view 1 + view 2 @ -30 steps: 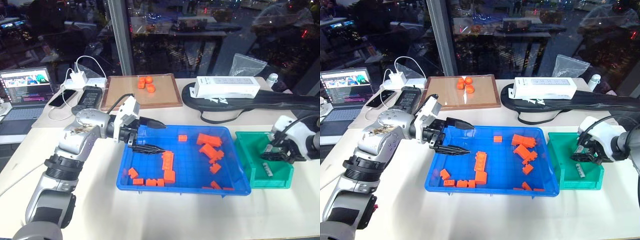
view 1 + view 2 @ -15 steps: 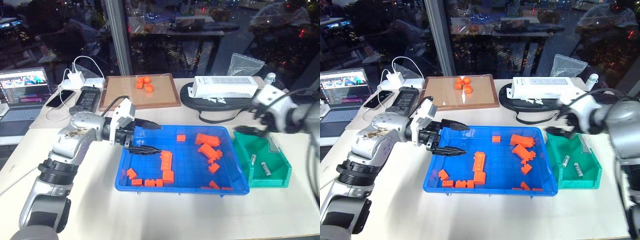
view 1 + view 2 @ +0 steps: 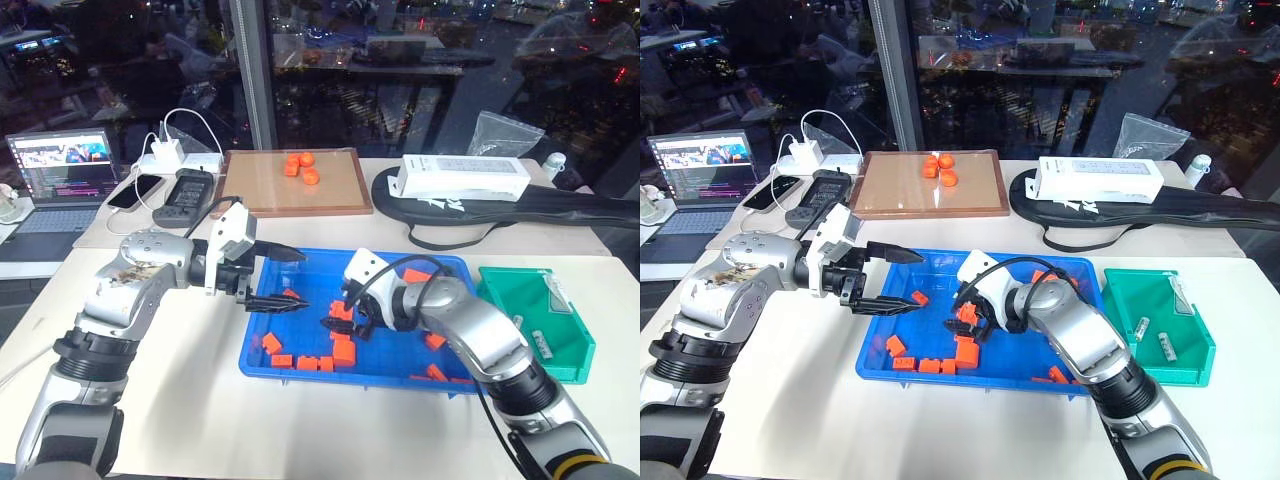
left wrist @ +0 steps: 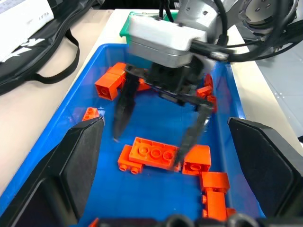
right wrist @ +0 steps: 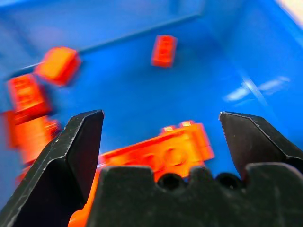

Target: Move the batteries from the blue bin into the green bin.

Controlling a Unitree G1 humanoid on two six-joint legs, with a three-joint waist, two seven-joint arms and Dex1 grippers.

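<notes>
blue bin (image 3: 455, 377): bright blue
green bin (image 3: 578, 352): green
batteries (image 3: 1167, 346): silvery-grey w/ dark marks
blocks (image 4: 147, 154): orange
board (image 3: 270, 190): brown, wood frame
box (image 3: 462, 176): white
bag (image 3: 590, 207): black
table (image 3: 190, 420): off-white
gripper fingers (image 5: 78, 144): black

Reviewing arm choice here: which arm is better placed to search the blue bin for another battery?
Probably the right. Its tool hangs open over the orange blocks mid blue bin, the arm nearer the green bin. The left tool hovers open at the left edge.
</notes>
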